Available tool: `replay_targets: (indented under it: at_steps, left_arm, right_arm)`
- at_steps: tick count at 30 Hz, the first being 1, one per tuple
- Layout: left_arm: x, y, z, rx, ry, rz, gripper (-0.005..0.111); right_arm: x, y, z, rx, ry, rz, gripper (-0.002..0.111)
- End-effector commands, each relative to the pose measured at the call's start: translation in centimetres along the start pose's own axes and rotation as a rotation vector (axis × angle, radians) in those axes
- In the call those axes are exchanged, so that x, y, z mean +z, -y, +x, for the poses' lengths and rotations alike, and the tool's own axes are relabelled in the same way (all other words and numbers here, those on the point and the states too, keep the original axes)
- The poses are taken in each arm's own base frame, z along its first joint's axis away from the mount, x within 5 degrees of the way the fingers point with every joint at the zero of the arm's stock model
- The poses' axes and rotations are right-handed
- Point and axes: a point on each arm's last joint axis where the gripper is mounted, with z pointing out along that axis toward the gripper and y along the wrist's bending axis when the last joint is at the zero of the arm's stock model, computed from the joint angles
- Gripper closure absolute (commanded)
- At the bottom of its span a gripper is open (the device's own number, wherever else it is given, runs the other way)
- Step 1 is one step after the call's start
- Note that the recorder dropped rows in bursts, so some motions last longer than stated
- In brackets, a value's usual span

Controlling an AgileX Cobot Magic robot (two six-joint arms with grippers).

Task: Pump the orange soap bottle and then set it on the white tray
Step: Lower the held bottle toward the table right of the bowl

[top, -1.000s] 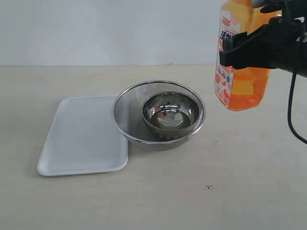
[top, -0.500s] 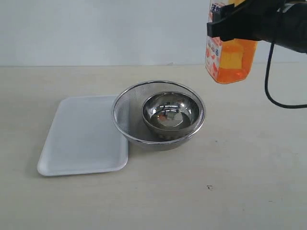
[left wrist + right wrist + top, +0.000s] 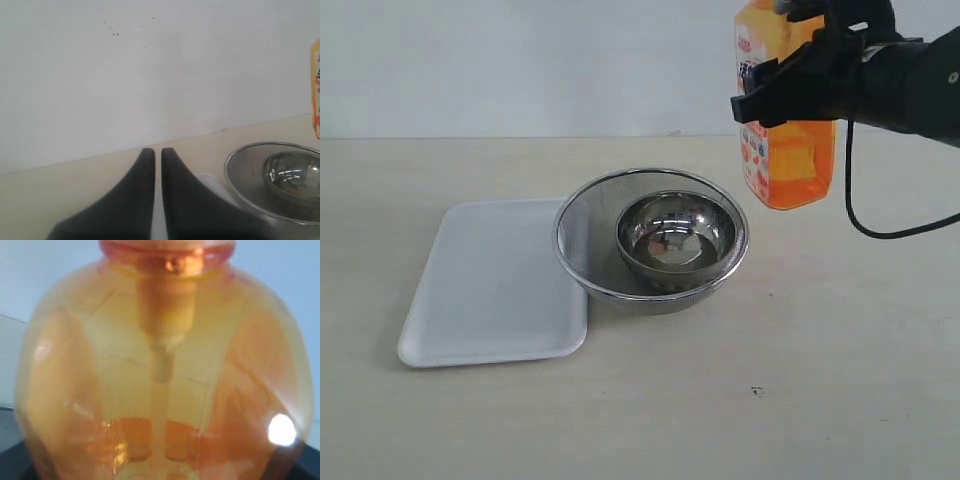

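**Exterior view.** The right gripper [image 3: 775,95], black, is clamped across the middle of the tall translucent orange plastic soap bottle [image 3: 798,165]. One finger lies over the white-red-blue label. The bottle is roughly upright and its base appears clear of the beige tabletop [image 3: 820,350]. Its top runs out of the frame. It hangs to the right of the round steel mesh strainer [image 3: 588,228], past the far side of the rim. It is well apart from the flat rectangular white plastic tray [image 3: 485,290].

The tray lies on the table at the left. Its right edge is tucked against or just under the strainer; I cannot tell which. A small polished steel bowl [image 3: 675,240] sits inside the strainer.

**Right wrist view.** The bottle [image 3: 90,390] fills the frame at close range. This view alone shows the pale dip tube [image 3: 161,365] running down inside the bottle. It also shows denser orange liquid pooled in the lower part. Dark gripper parts show only at the bottom corners, so the grip itself is read from the exterior view.

**Left wrist view.** This is the only view of the left gripper [image 3: 157,152]. Its two black fingers are drawn nearly together, with only a thin slit between them and nothing in it. It points nearly level, with the tray [image 3: 210,182] ahead and below. The strainer [image 3: 240,187] and bowl [image 3: 290,172] are alongside. A sliver of the bottle [image 3: 316,90] shows at the frame edge.
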Motion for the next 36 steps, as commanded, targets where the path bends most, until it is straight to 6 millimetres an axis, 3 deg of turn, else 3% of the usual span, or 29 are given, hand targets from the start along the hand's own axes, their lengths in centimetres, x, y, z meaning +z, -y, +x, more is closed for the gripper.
replay_targets:
  at_steps: [1,14,25,36]
  left_arm:
    - [-0.1,0.1,0.0,-0.018,0.005,0.011,0.102]
    - [-0.1,0.1,0.0,-0.018,0.005,0.011,0.102]
    - [-0.1,0.1,0.0,-0.018,0.005,0.013,0.102]
    - [-0.1,0.1,0.0,-0.018,0.006,0.015,0.102]
  right_arm:
    - [0.2,0.6,-1.2,-0.033,0.081,0.057,0.108]
    - [-0.6,1.6,2.7,-0.006,0.040,0.216,0.108]
    - [-0.6,1.0,2.6,-0.151,0.057,0.153,0.108]
    - [-0.5,0.0,2.7,-0.469,0.054,0.049,0.108]
